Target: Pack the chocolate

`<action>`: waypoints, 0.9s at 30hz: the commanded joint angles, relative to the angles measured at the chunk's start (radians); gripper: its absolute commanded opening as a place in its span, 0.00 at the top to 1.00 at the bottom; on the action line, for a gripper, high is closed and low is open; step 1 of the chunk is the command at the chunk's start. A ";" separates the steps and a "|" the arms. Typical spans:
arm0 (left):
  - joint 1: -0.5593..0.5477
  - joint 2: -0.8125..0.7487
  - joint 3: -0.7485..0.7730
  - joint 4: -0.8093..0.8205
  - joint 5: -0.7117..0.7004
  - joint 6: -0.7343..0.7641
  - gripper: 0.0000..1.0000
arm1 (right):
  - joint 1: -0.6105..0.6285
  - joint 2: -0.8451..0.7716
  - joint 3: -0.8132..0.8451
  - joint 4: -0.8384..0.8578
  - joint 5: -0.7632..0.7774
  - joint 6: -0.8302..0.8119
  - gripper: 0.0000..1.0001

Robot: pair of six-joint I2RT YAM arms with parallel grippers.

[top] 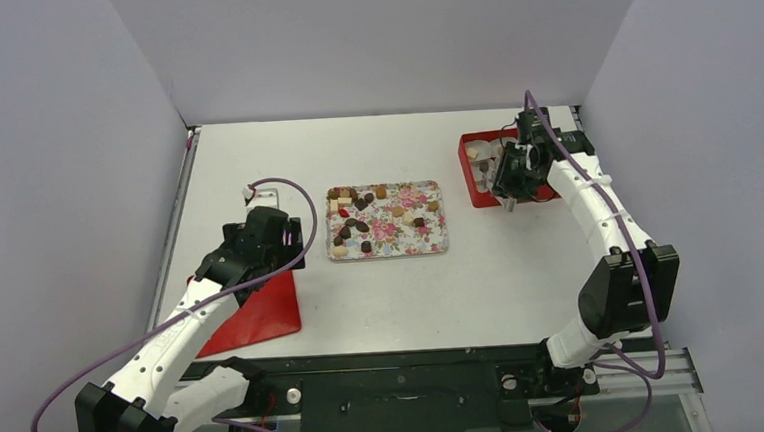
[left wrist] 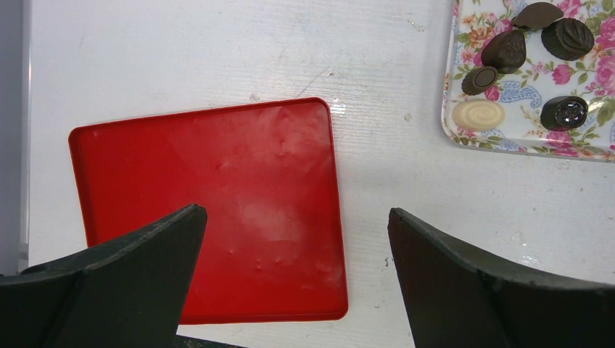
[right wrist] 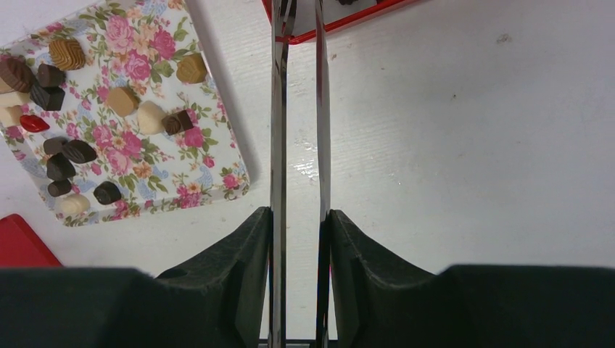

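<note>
Right wrist view: right pincer (right wrist: 299, 217) pinches metal tongs (right wrist: 278, 109), tips at the red box (top: 472, 180) rim.
Risk judged: smooth chocolate (right wrist: 122, 101) slipping from thin blades; left pincer (left wrist: 295, 212) spread above red lid (left wrist: 217, 188).

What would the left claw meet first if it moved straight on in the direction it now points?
Probably the red lid, lying flat on the table. In the left wrist view, the open left claw points at it, near one edge. How far away it lies is unclear.
</note>
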 commanded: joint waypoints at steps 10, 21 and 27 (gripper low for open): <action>0.006 -0.020 0.014 0.032 -0.008 0.010 0.04 | 0.115 -0.109 0.132 -0.047 0.024 0.027 0.68; 0.006 -0.018 0.013 0.027 -0.022 0.007 0.04 | 0.399 -0.074 0.115 -0.016 0.046 0.101 0.65; 0.006 -0.019 0.014 0.024 -0.026 0.005 0.04 | 0.504 -0.007 0.138 0.013 0.057 0.118 0.63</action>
